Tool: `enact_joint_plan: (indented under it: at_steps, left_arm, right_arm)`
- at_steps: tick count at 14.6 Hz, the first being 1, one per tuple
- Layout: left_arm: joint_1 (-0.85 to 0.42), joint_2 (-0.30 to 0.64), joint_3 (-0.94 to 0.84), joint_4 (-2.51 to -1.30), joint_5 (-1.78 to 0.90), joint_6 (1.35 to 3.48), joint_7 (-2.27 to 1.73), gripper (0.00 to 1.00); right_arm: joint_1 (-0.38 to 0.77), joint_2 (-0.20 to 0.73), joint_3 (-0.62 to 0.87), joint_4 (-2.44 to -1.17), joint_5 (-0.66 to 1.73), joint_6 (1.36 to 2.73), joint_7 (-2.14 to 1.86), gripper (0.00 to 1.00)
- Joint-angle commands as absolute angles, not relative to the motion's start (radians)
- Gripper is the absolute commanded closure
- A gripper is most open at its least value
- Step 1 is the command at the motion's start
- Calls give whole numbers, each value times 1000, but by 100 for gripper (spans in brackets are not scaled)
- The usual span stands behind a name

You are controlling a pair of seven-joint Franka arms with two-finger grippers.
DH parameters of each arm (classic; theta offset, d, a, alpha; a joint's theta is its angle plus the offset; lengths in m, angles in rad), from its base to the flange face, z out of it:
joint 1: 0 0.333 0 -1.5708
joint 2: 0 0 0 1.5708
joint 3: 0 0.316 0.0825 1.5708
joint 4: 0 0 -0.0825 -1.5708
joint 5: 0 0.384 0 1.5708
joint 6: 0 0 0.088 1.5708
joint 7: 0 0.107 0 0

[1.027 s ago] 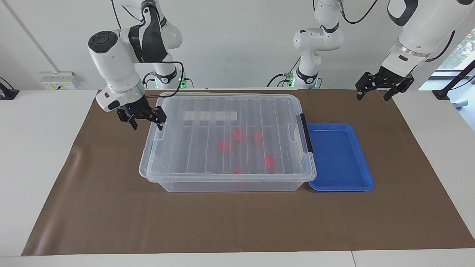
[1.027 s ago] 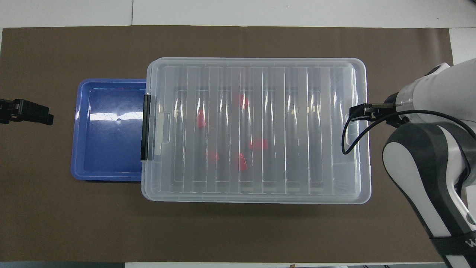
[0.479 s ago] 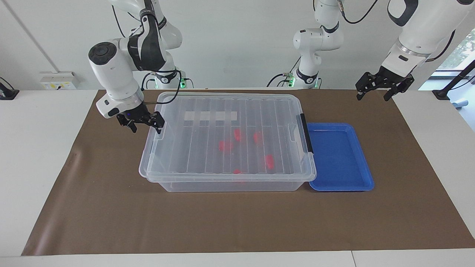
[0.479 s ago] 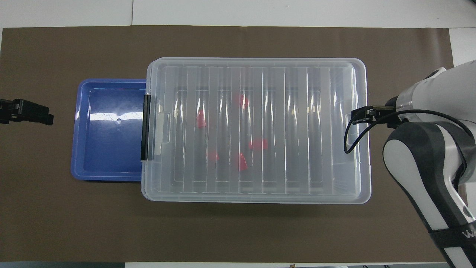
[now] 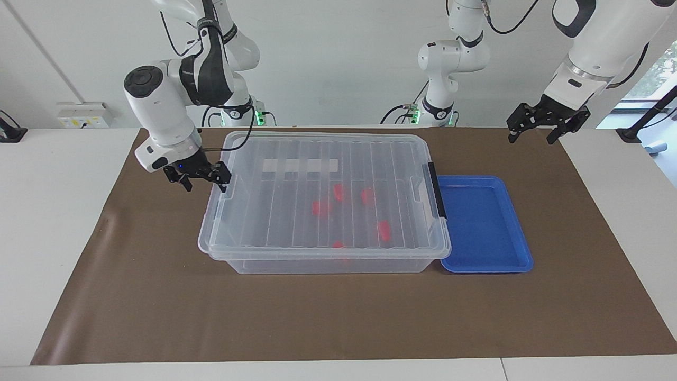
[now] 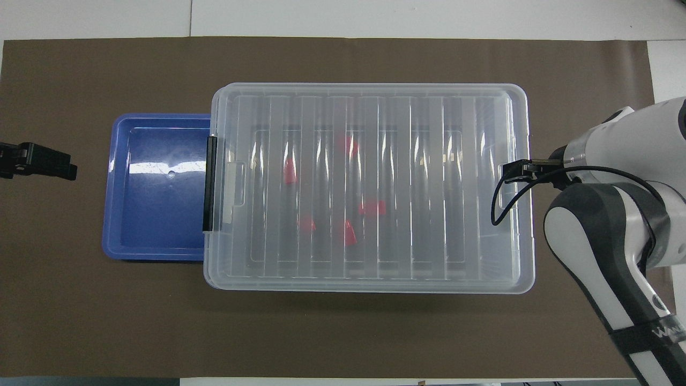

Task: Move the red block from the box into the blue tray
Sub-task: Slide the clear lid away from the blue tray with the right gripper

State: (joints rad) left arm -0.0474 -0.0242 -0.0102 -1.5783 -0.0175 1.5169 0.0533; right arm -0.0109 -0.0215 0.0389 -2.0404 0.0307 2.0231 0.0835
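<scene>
The box (image 5: 296, 159) (image 6: 429, 134) is a large clear bin with its ribbed lid on. A black clip handle (image 5: 436, 190) (image 6: 209, 182) sits on the end that meets the blue tray. Several red blocks lie inside, seen through the lid, among them (image 5: 384, 230) (image 6: 349, 234). The blue tray (image 5: 484, 233) (image 6: 155, 225) holds nothing. My right gripper (image 5: 205, 185) hangs open at the box's end toward the right arm, close to the lid's rim and holding nothing. My left gripper (image 5: 531, 138) (image 6: 51, 163) waits open in the air over the mat, past the tray.
A brown mat (image 5: 158, 296) (image 6: 107, 321) covers the table under the box and tray. The right arm's wrist and cable (image 6: 509, 198) hang over the box's end in the overhead view. A wall socket (image 5: 84, 115) is at the back.
The right arm has swung a little, and its gripper has shifted slightly along the box's end, still open. The left arm, box, tray and blocks have not moved.
</scene>
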Motion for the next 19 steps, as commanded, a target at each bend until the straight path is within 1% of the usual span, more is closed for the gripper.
enact_joint_plan:
  at_steps: [1, 19]
  left_arm:
    - [-48, -28, -9, -1583, -23, 1516, 52, 0]
    - [-48, -28, -9, -1588, -23, 1515, 51, 0]
  right_arm:
    - [-61, -54, 44, -2088, 40, 2046, -6, 0]
    - [-296, -43, 43, -2072, 25, 2066, -405, 0]
